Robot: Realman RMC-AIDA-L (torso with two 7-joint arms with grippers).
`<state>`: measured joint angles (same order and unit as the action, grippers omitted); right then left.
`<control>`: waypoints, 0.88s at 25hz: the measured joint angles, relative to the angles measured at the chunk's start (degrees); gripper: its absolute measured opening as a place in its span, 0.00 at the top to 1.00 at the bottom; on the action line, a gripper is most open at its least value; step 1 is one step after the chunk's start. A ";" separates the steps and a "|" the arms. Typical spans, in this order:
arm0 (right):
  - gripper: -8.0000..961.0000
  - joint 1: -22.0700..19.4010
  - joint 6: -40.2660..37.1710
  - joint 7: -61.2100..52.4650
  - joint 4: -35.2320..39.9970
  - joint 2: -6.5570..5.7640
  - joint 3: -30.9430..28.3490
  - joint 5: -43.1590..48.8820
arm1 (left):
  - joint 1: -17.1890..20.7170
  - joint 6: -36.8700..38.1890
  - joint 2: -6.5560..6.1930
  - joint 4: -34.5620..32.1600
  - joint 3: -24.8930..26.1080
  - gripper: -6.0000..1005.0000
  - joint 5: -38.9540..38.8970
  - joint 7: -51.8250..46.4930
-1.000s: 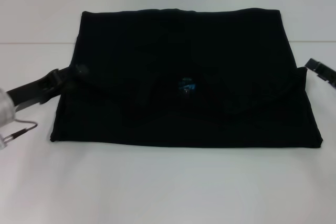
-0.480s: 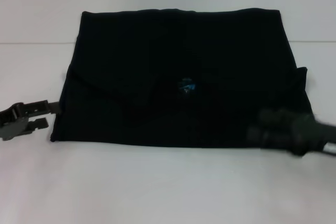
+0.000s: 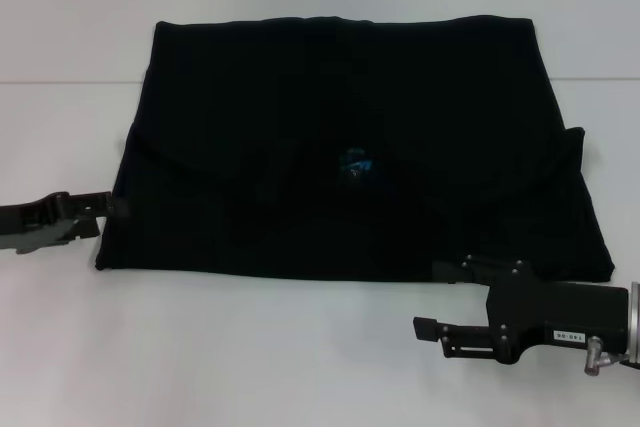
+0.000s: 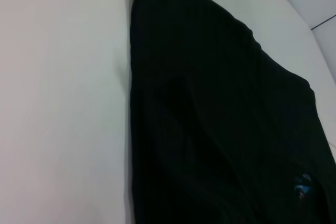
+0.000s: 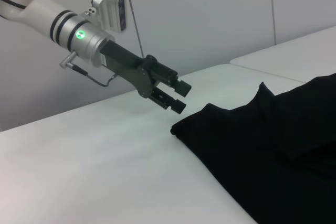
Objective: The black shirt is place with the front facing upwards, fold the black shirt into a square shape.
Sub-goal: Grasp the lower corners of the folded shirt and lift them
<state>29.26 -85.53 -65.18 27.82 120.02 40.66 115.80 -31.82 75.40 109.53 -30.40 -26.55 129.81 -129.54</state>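
The black shirt lies folded into a wide rectangle on the white table, with its small blue neck label showing in the middle. Its lettering is hidden. My left gripper is open and empty, just left of the shirt's front left corner. The right wrist view shows the left gripper hovering with its fingers apart beside that corner of the shirt. My right gripper is open and empty over the table, just in front of the shirt's front edge at the right. The left wrist view shows the shirt and the label.
The white table has a seam line running across it at the back. A grey wall stands behind the table in the right wrist view.
The left gripper left the shirt's left side fold and moved toward the front left corner. The right gripper moved from the shirt's right edge to in front of its front right part.
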 joint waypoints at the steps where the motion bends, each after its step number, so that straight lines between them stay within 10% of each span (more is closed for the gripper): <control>1: 0.13 0.00 0.12 0.01 -0.11 -0.01 0.01 -0.02 | -0.16 -0.43 0.08 0.10 -0.05 0.27 0.01 0.24; 22: 0.13 0.18 0.01 -0.39 -0.49 0.04 -0.36 -0.23 | -0.86 -3.94 2.30 0.43 -3.53 0.27 0.09 1.22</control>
<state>29.44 -85.52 -65.57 27.33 120.06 40.31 115.57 -32.68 71.46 111.83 -29.97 -30.08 129.91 -128.32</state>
